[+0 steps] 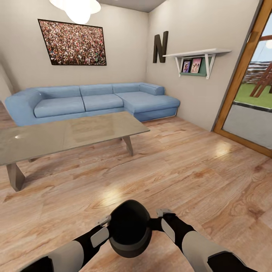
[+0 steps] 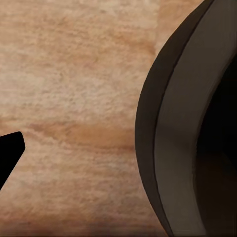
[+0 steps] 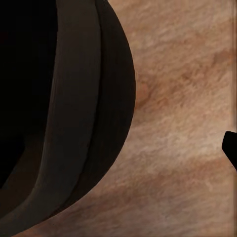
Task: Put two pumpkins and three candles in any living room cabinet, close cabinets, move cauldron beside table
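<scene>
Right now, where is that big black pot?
The cauldron is low in the head view, between the left gripper and right gripper, above the wooden floor, short of the glass table.

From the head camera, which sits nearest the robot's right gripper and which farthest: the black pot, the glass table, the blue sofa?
1. Cauldron, right beside the right gripper, between both arms.
2. Table, ahead to the left.
3. Sofa, behind the table, against the far wall.
</scene>
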### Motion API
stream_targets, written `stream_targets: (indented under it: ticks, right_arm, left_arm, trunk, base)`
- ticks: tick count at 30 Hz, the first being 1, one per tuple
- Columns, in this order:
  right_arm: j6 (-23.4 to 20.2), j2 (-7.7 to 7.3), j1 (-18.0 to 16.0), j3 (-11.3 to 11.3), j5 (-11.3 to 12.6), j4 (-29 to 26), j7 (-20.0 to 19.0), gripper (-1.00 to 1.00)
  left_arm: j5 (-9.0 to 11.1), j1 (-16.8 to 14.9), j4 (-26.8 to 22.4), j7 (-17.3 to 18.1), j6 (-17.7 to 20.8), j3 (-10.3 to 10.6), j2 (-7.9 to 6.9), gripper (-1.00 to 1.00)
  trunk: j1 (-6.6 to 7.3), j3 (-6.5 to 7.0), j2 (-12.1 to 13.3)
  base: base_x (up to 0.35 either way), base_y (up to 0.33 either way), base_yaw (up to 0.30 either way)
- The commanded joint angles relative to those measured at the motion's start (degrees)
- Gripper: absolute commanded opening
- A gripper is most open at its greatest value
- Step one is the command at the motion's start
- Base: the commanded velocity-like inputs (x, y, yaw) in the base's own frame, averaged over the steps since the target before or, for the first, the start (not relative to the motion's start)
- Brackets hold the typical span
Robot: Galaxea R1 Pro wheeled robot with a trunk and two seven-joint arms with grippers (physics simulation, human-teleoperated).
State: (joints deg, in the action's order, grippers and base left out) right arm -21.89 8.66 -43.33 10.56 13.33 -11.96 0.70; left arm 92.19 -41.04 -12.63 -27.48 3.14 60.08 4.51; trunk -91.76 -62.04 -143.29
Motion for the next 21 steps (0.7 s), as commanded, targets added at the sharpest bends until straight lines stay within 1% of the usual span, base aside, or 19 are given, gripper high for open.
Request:
stream_targets:
  ticks: [1,5,8,12,21]
  right_arm:
    - [0.1,-0.02,0.0,0.0,0.1,0.0,0.4,1.0]
    - [0.2,-0.04,0.0,0.0,0.1,0.1,0.9,1.0]
    - [0.1,-0.04,0.0,0.0,0.0,0.1,1.0,1.0]
    - [0.0,0.02,0.0,0.0,-0.1,0.0,0.9,1.0]
    - [-0.2,0.49,0.0,0.1,-0.1,-0.4,0.7,1.0]
  left_arm:
    - [0.0,0.0,0.0,-0.2,0.0,0.0,0.08,1.0]
    - [-0.1,0.0,-0.4,-0.1,0.0,0.0,0.27,1.0]
    - [-0.1,0.0,-1.9,-0.2,0.0,0.0,0.26,1.0]
    - [0.0,0.0,-2.8,-0.3,0.0,0.0,0.27,1.0]
    - [0.0,0.0,-3.0,-0.4,0.1,-0.2,0.2,1.0]
  trunk:
    - [0.0,0.0,0.0]
    - [0.0,0.0,0.0]
    - [0.0,0.0,0.0]
    - [0.0,0.0,0.0]
    - [-0.23,-2.0,-0.1]
  base:
    - [0.0,0.0,0.001]
    - [0.0,0.0,0.0]
    - [0.0,0.0,0.0]
    - [0.0,0.0,0.0]
    - [0.0,0.0,0.0]
